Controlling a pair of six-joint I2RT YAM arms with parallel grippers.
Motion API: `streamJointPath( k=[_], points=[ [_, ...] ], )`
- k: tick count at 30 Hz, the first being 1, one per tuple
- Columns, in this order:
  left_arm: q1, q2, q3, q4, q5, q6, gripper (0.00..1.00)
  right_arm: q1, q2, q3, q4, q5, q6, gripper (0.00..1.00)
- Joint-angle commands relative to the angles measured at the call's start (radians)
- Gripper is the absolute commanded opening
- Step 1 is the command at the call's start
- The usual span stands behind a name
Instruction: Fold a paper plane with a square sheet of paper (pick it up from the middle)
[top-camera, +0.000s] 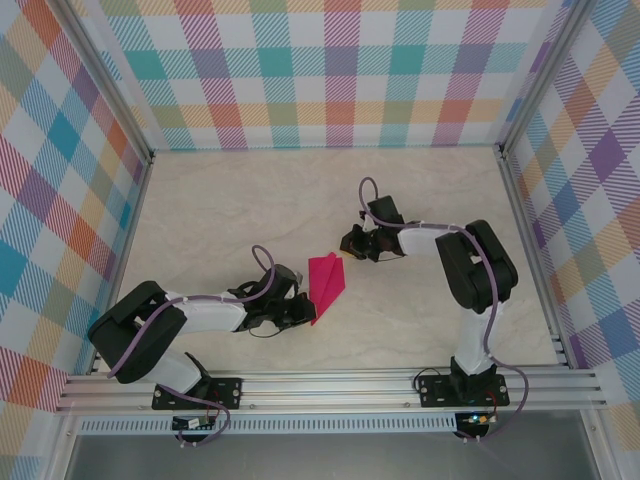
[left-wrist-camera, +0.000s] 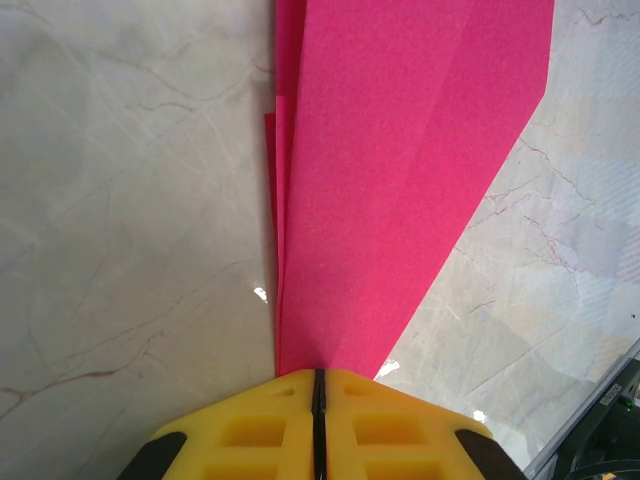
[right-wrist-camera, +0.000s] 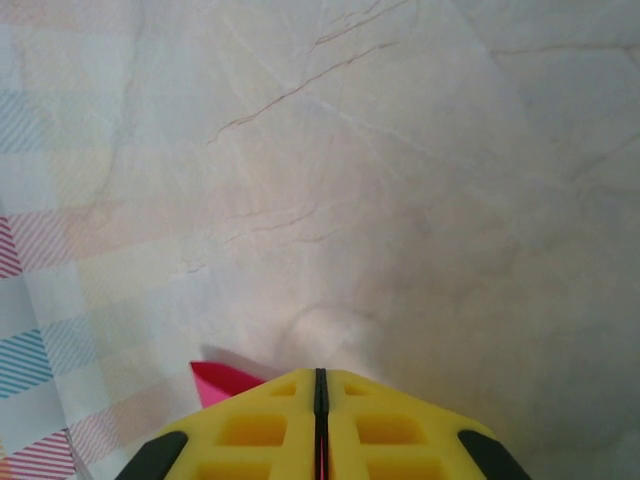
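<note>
The paper plane (top-camera: 326, 280) is lying on the table (top-camera: 220, 210) between the two arms, already a slim folded dart, with its long axis running from the near edge toward the far wall and leaning slightly right. The left gripper (top-camera: 303, 308) is clamping its near end: in the left wrist view the yellow pads (left-wrist-camera: 250, 430) are pressing together and the pink layers are fanning straight out ahead of them. The right gripper (top-camera: 352, 243) is sitting just beside the far end, its jaws closed, with a pink corner (right-wrist-camera: 215, 383) peeking out at the left of its pads (right-wrist-camera: 390, 430); whether it is pinching any paper I cannot tell. The left arm is judged the one controlling the plane, so any next crease is likely turning on that lengthwise axis
</note>
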Motion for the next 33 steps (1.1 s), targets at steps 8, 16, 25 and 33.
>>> streamJointPath(
  k=[8, 16, 25, 33],
  points=[
    [-0.007, 0.049, -0.032, -0.22, -0.049, 0.024, 0.1, 0.107, -0.151, -0.08, 0.012, -0.091, 0.003, 0.1],
    [-0.009, 0.043, -0.008, -0.23, -0.043, 0.028, 0.1, 0.152, -0.073, -0.115, 0.041, -0.106, 0.023, 0.09],
    [-0.009, 0.015, 0.011, -0.247, -0.033, 0.033, 0.11, 0.164, 0.025, -0.095, -0.05, -0.067, -0.021, 0.07],
    [0.0, -0.133, 0.093, -0.28, 0.037, 0.059, 0.13, 0.164, 0.03, -0.096, -0.075, -0.039, -0.021, 0.07]
  ],
)
